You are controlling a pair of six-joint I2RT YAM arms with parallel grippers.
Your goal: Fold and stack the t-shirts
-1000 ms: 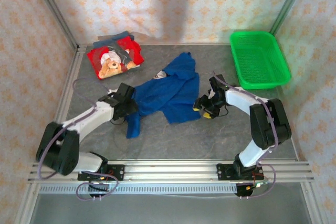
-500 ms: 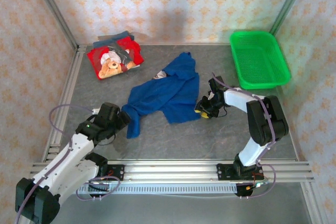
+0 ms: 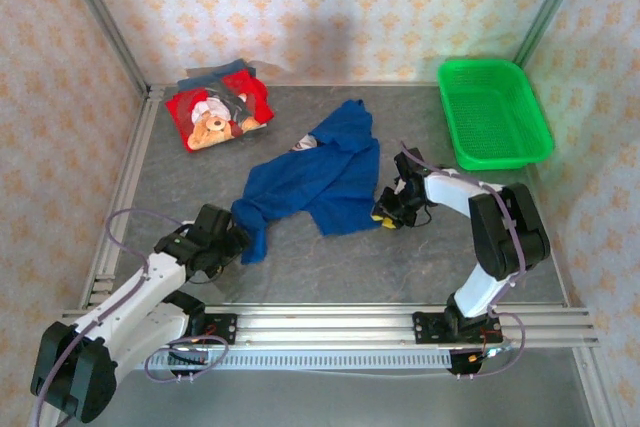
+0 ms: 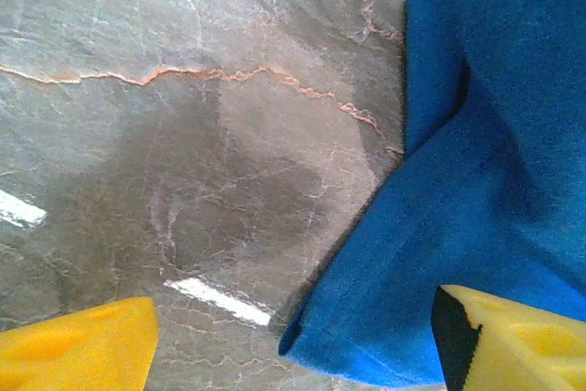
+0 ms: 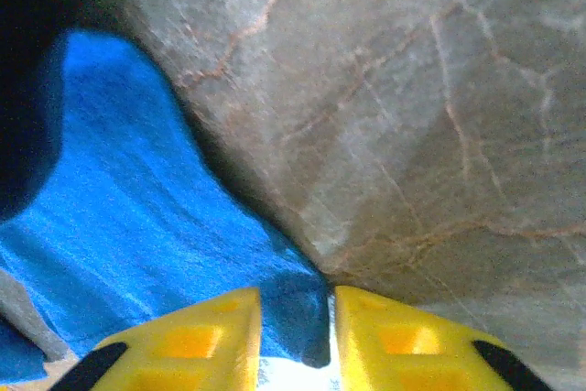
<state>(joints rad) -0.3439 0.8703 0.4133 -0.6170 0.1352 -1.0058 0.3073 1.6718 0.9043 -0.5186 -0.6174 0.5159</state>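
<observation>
My right gripper (image 5: 295, 322) is pinched narrow on the royal-blue t-shirt (image 5: 137, 226) edge — my left gripper (image 4: 293, 341) gapes wide, cloth between its jaws.

Left arm stretched low and forward; left gripper (image 3: 236, 238) fingers spread wide. Right arm bent inward; right gripper (image 5: 295, 331) nearly closed, pinching shirt (image 5: 137, 226) edge.

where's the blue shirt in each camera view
Top external: blue shirt lies crumpled mid-table.
Left wrist: on the right side, its hem curling to bottom centre.
Right wrist: left and lower part, a corner reaching bottom centre.
Shared landmark: the grey veined table under it.
</observation>
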